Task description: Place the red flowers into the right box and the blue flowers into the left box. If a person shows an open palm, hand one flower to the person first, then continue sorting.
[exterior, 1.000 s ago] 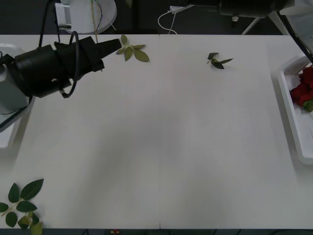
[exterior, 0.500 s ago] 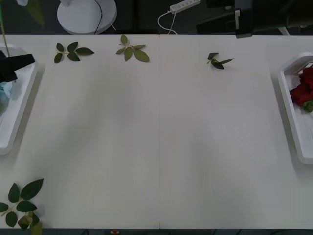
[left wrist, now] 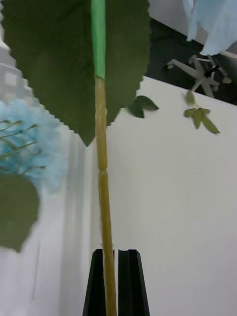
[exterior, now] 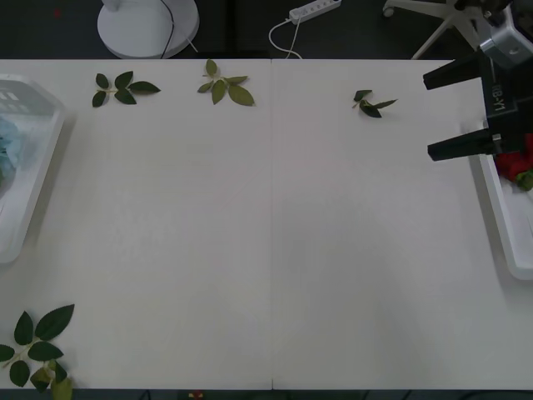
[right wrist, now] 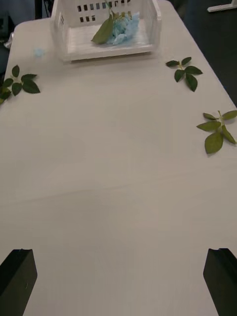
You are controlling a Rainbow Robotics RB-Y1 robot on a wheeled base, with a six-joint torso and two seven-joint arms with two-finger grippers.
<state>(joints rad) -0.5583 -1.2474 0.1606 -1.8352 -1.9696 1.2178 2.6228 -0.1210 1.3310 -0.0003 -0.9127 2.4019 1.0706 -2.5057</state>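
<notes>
White lettering stands sideways on the black body of the right gripper (exterior: 454, 112), possibly reading "RB-Y1", though too small to be sure of.

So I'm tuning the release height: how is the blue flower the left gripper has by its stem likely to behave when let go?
Probably top-heavy: the left gripper pinches the thin stem low down, while a big leaf and the pale blue flower sit far above. The long stem looks straight, so fairly stiff, and likely light. It may tip sideways rather than drop straight.
</notes>
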